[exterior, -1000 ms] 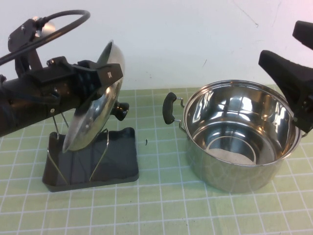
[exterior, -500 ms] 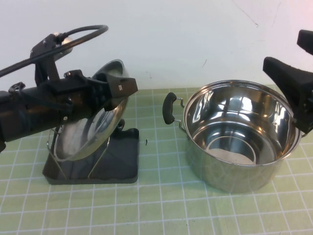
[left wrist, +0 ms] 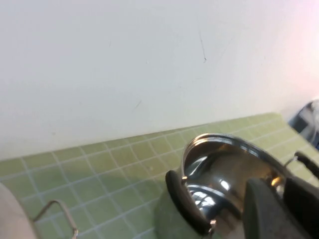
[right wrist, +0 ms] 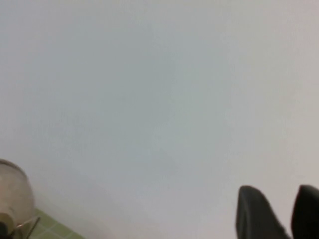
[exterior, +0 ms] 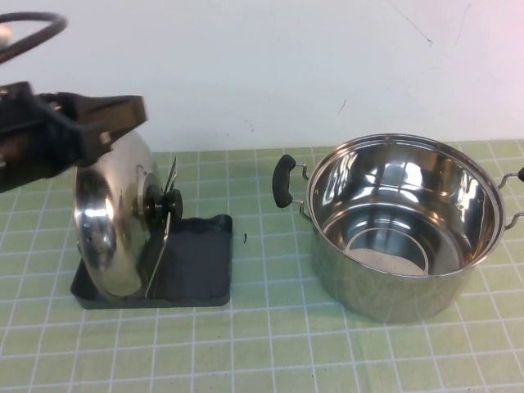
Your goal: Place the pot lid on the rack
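The pot lid [exterior: 106,221] is shiny steel with a black knob [exterior: 155,203]. It stands on edge in the dark grey rack [exterior: 201,262], between the wire prongs, with the knob facing the pot. My left gripper [exterior: 123,115] is just above the lid's top edge, almost closed and holding nothing; it also shows in the left wrist view [left wrist: 281,181]. My right gripper [right wrist: 286,191] is out of the high view; in the right wrist view it is open and empty, facing the white wall.
A deep steel pot [exterior: 401,221] with black side handles stands on the right of the green gridded mat [exterior: 262,344]. It also shows in the left wrist view [left wrist: 214,164]. A white wall [exterior: 270,65] rises behind the mat.
The lid went from tilted in my left gripper to standing on edge in the rack. My left gripper let go and drew back to the left. My right gripper left the high view.
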